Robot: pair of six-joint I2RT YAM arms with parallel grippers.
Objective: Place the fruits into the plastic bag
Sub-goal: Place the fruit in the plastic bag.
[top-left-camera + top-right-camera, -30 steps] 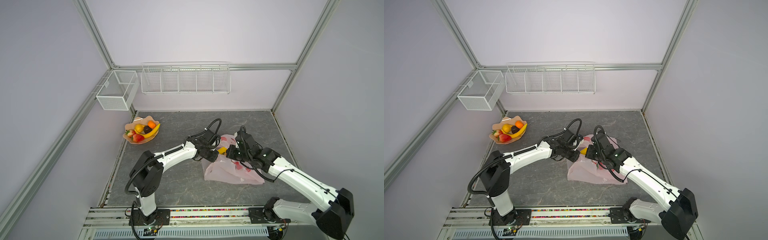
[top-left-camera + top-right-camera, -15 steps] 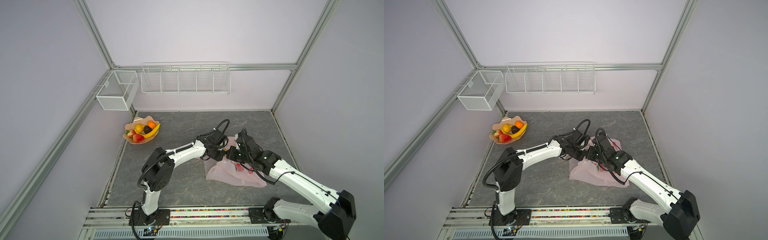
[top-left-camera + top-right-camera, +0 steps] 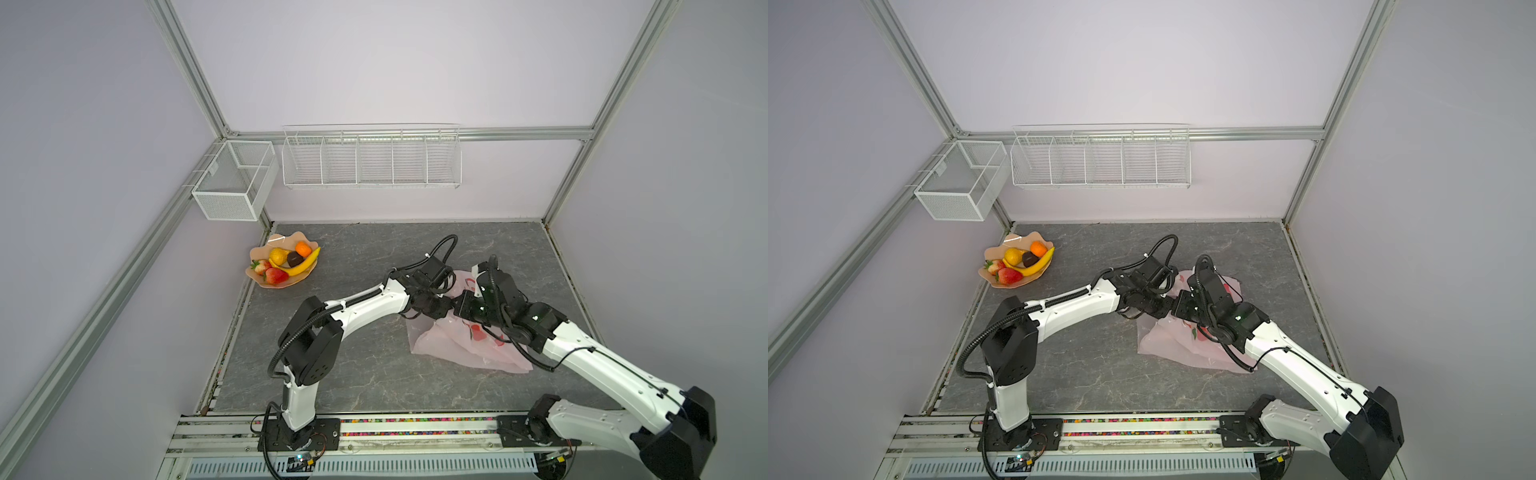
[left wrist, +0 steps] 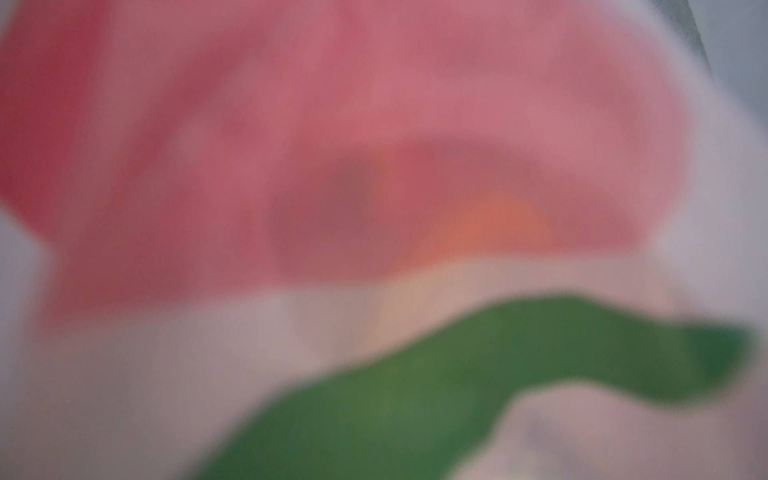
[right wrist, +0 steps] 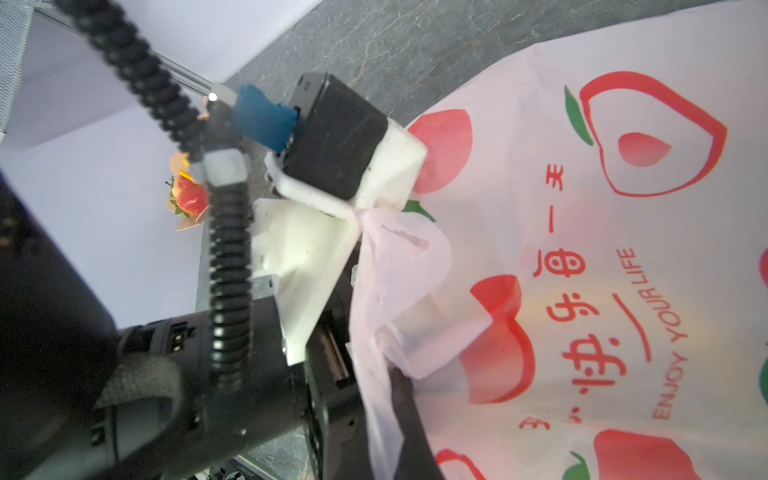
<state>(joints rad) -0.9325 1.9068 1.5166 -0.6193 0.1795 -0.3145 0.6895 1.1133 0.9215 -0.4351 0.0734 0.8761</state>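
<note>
The left arm (image 3: 365, 305) has pushed deeper into the plastic bag (image 3: 457, 349), and the yellow fruit it carried no longer shows. In both top views the bag lies on the table (image 3: 374, 374) between the arms, with the right gripper (image 3: 462, 308) at its mouth. A banana (image 3: 299, 266), pear (image 3: 277, 255), orange (image 3: 303, 248) and strawberries (image 3: 275, 274) wait in the peach dish (image 3: 266, 283), well apart from the bag. The left wrist view is only blurry pink bag, so I cannot tell whether the left gripper holds or has let go. In the right wrist view the right gripper pinches the bag's handle (image 5: 395, 270) tight. I think a fruit is being dropped in. Next the left arm should back out gently, then fetch another.
</note>
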